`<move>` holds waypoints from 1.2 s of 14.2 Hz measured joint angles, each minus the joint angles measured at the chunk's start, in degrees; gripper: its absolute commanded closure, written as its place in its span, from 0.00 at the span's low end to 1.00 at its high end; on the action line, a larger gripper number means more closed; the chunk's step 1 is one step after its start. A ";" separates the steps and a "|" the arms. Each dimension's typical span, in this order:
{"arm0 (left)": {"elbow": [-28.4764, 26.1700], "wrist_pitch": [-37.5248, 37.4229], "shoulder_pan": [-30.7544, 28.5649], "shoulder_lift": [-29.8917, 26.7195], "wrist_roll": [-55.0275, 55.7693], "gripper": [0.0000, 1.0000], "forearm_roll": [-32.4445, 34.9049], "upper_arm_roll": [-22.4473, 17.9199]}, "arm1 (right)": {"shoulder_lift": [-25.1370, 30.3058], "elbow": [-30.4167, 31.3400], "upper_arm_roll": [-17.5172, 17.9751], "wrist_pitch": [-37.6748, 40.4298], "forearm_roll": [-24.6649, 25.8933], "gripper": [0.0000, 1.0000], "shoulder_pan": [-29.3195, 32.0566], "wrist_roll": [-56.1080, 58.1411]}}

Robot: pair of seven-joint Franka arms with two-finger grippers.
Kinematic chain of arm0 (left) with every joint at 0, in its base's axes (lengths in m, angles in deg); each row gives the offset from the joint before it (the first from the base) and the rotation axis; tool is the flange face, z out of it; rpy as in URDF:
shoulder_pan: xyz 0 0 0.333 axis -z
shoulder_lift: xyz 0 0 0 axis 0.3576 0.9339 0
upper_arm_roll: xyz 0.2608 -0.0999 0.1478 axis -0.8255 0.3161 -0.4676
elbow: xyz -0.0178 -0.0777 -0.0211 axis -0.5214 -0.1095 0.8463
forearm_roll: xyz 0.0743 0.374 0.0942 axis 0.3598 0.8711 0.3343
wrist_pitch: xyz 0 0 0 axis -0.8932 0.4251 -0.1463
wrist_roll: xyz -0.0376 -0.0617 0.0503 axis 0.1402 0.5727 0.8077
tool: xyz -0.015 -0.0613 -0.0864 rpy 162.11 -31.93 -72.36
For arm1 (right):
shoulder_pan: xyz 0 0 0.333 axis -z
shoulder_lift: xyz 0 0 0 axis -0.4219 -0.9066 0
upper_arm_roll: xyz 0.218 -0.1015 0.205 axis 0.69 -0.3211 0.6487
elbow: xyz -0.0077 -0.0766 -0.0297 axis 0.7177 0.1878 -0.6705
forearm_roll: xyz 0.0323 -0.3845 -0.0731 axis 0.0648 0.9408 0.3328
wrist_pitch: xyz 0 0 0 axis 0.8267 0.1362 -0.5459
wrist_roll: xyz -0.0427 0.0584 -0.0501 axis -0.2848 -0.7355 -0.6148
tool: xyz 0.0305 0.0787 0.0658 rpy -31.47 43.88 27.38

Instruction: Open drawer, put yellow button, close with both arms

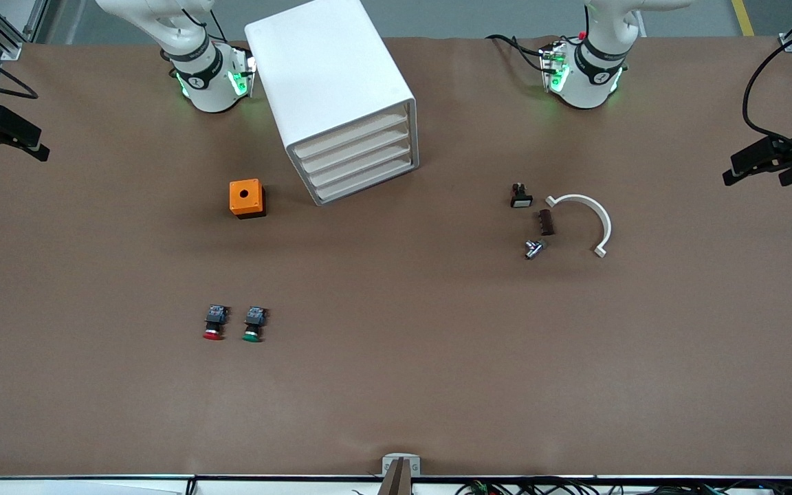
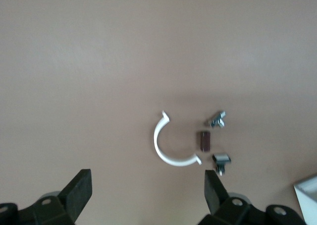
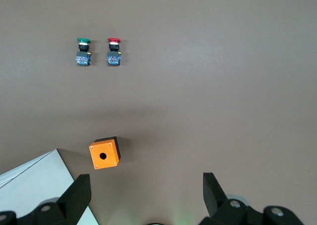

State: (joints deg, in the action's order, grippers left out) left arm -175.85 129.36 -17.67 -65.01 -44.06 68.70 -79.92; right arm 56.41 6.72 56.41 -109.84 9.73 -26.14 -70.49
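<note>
Waiting high over the brown table (image 1: 396, 385), I hold my left gripper (image 2: 148, 195) and right gripper (image 3: 146, 197) spread wide, the white cabinet's top drawer (image 1: 351, 135) shut.

- I am working in a robotics lab: two white arm bases (image 1: 207, 75) glow green along the far edge of a brown-covered table (image 1: 396, 385).
- Aluminium framing and a grey floor with a yellow line show past the table's corners.
- My black grippers (image 1: 4, 130) and loose cables flank it.
- Test pieces lie spread out: a white cabinet (image 1: 337, 96), an orange cube (image 1: 247, 198), push buttons (image 1: 214, 322).
</note>
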 measured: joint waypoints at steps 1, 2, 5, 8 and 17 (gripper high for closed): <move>0.57 1.01 0.01 0.12 0.00 0.00 0.18 0.60 | 0.00 0.01 -0.01 0.00 0.00 0.00 0.00 0.00; 1.46 1.46 -0.04 0.35 0.00 0.00 0.25 1.51 | 0.00 0.01 -0.03 0.01 0.00 0.00 0.00 0.00; 3.93 1.65 -0.16 0.80 0.04 0.00 0.40 4.10 | 0.00 0.02 -0.10 0.01 0.04 0.00 0.01 0.01; 4.78 1.62 -0.13 0.80 0.23 0.00 1.30 5.06 | 0.00 0.03 -0.12 0.02 0.05 0.00 0.01 0.01; 4.92 0.80 -0.22 0.80 0.44 0.00 1.37 5.20 | 0.00 0.06 -0.12 0.02 0.06 0.00 0.01 0.01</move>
State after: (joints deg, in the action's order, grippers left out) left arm -170.93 130.16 -17.89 -64.21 -43.62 70.08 -74.71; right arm 56.41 6.78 56.28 -109.82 9.79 -26.14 -70.47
